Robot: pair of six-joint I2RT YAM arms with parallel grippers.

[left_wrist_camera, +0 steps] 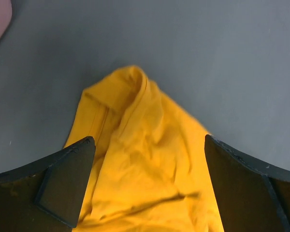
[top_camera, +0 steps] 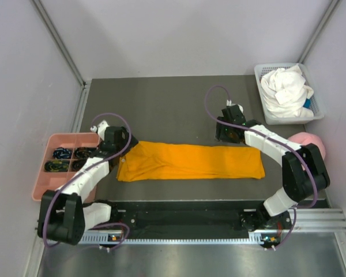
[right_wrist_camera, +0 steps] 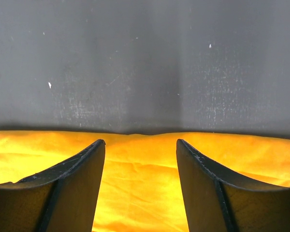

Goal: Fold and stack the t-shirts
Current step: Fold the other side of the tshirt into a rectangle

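The orange t-shirt (top_camera: 190,161) lies on the dark table as a long folded strip, running left to right. My left gripper (top_camera: 126,151) is open above the strip's left end; the left wrist view shows bunched orange cloth (left_wrist_camera: 145,159) between the spread fingers (left_wrist_camera: 67,179). My right gripper (top_camera: 230,138) is open over the strip's far edge near its right end; the right wrist view shows the flat orange cloth (right_wrist_camera: 140,164) between the fingers (right_wrist_camera: 72,188). The white t-shirt (top_camera: 285,89) lies crumpled in a white basket (top_camera: 265,109) at the back right.
A pink tray (top_camera: 46,190) with dark items in its compartments stands at the left edge. A pink cap (top_camera: 311,141) lies at the right, beside the right arm. Grey walls close in the table on three sides.
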